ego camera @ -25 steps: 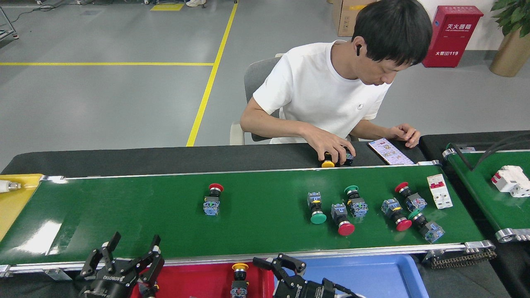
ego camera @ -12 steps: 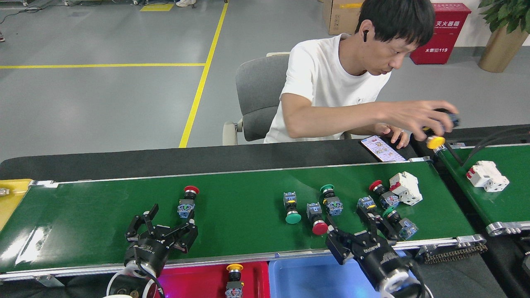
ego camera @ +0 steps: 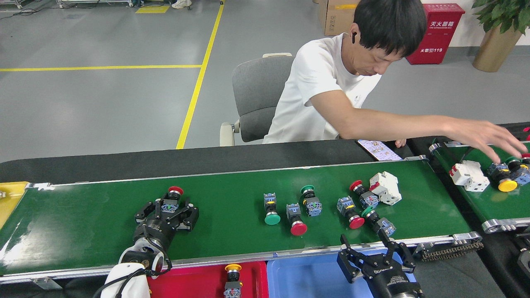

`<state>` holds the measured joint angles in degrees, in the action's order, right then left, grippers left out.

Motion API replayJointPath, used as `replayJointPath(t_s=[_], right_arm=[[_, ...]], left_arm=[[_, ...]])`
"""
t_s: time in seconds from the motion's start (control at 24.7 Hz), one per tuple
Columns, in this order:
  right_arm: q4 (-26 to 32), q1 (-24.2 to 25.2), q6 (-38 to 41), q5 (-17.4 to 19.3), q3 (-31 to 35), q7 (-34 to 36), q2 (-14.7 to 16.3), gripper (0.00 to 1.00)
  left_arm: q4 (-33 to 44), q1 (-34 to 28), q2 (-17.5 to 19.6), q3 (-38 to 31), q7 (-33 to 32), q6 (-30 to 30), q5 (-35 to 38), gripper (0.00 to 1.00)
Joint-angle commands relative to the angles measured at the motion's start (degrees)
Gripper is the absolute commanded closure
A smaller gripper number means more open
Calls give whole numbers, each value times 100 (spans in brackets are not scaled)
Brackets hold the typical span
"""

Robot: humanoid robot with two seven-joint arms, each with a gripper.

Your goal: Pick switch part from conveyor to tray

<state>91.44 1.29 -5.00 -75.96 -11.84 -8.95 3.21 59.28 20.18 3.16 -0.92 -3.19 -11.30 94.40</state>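
Switch part [ego camera: 171,201]: on conveyor [ego camera: 83,223], long axis running away from the robot, red cap at far end. Left gripper [ego camera: 167,211]: fingers spread, straddling the blue body. Right gripper [ego camera: 374,256]: fingers apart, empty, over conveyor's near rail.

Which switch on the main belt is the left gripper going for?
The lone red-capped switch at the conveyor's left end. The left gripper's open jaws flank its body; the other switches cluster further right.
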Motion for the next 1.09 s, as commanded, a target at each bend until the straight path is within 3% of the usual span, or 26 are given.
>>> replayJointPath(t_s=[0.0,0.12,0.24,0.32,0.41,0.53,0.57,0.69,0.73,0.89,1.05], right_arm=[[-223,-261,-89,-138,-21,-1,-145,4],[-574,-542,-106,-375,-21,-10,-426,4],[-785,-779,-106,-437,-38,-10,-611,8],[-943,-911,-80,-437,-214,-1,-567,34],[-952,-955,17,-420,-407,183,-444,84],[-996,-1052,157,-393,-548,271,-277,86],[-996,-1052,175,-367,-548,263,-268,87],[-979,-1052,403,-349,-548,236,-277,93],[-979,-1052,447,-349,-548,236,-277,94],[-961,-1025,482,-340,-548,227,-277,96],[-821,-990,623,-332,-548,219,-294,96]], left_arm=[[57,-22,71,-58,47,-56,-88,92],[566,-365,176,-58,108,-91,-396,92],[1850,-1209,325,-84,99,-223,-616,91],[2807,-2008,378,-181,99,-285,-660,91],[3546,-2765,378,-251,117,-338,-660,91],[4285,-3890,361,-216,337,-390,-633,90],[4276,-4092,361,-198,381,-390,-624,84],[4267,-4215,352,-216,425,-390,-607,14],[4267,-4206,317,-234,425,-399,-607,0],[4267,-4171,264,-427,433,-346,-642,0],[4267,-4144,0,-1323,425,-390,-791,0]])
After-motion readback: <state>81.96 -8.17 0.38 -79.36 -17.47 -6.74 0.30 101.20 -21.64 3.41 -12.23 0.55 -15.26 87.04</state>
